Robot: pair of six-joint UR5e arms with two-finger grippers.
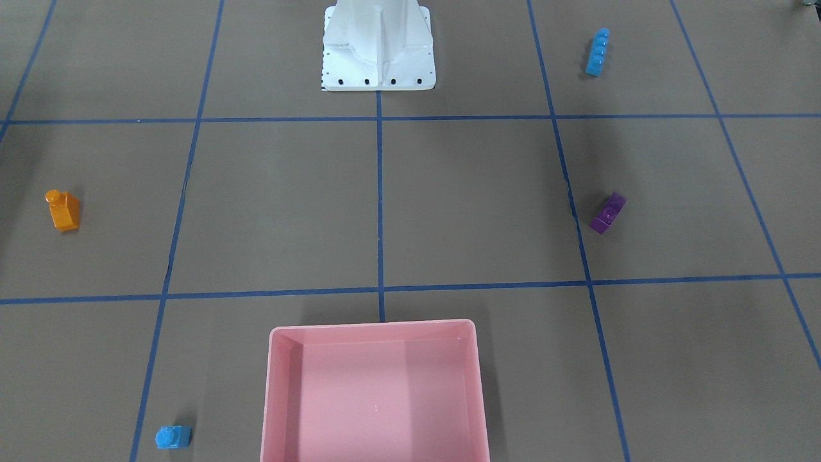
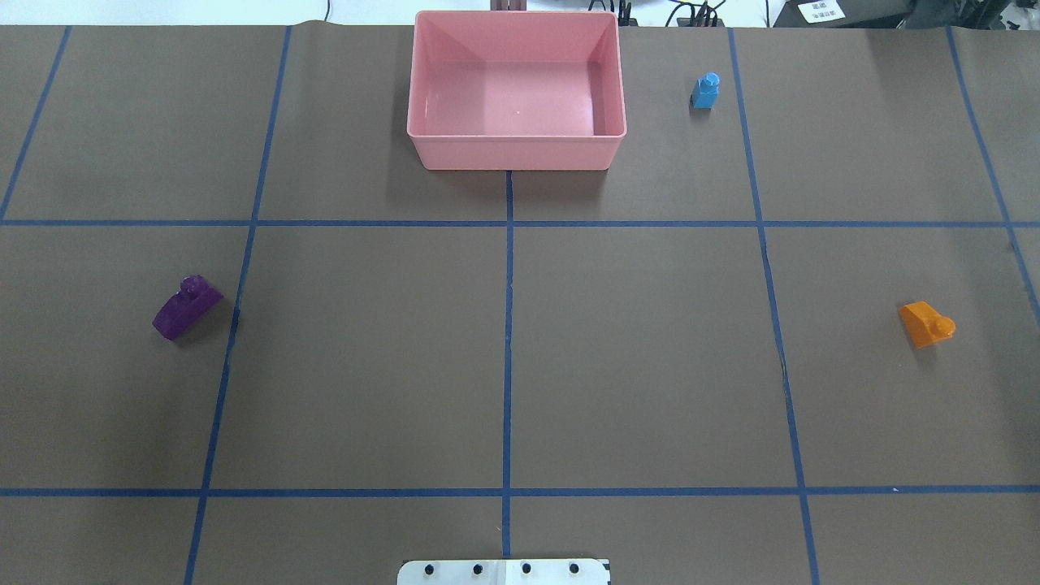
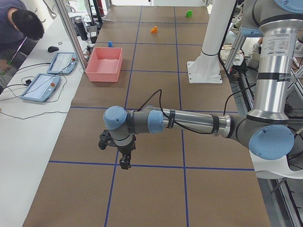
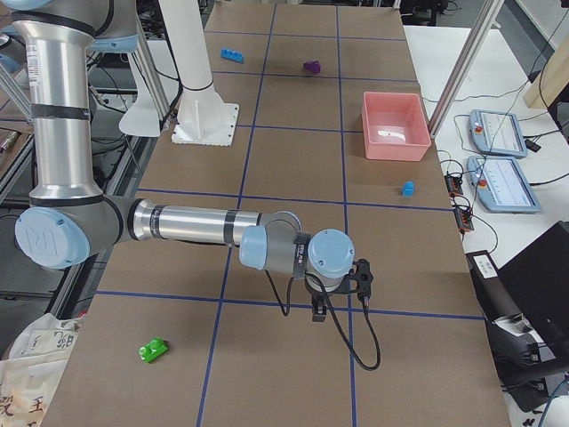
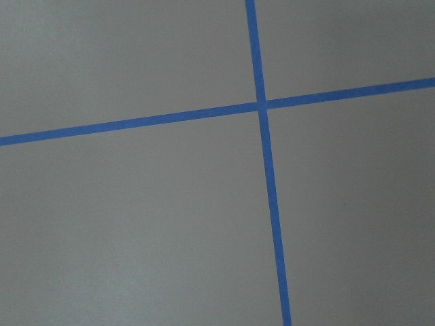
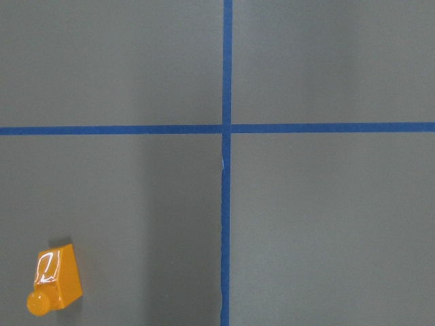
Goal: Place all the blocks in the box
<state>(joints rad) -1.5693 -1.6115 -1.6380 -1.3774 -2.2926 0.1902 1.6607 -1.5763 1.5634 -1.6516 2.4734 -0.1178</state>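
The pink box (image 2: 517,153) stands empty at the table's far middle, also seen in the front view (image 1: 372,325). The small light-blue block (image 2: 705,89) stands right of it. The orange sloped block (image 2: 926,323) lies at the right, also seen in the right wrist view (image 6: 56,280). The purple block (image 2: 188,306) lies at the left. The long blue block (image 1: 597,52) lies near the robot's base. The green block (image 4: 154,350) lies at the table's right end. My left gripper (image 3: 124,163) and right gripper (image 4: 317,313) hang over bare table. I cannot tell whether they are open.
The white base plate (image 2: 504,572) with its column sits at the near edge. Blue tape lines grid the brown table (image 5: 262,105). An operator (image 3: 19,28) and control tablets (image 3: 40,87) are beyond the far edge.
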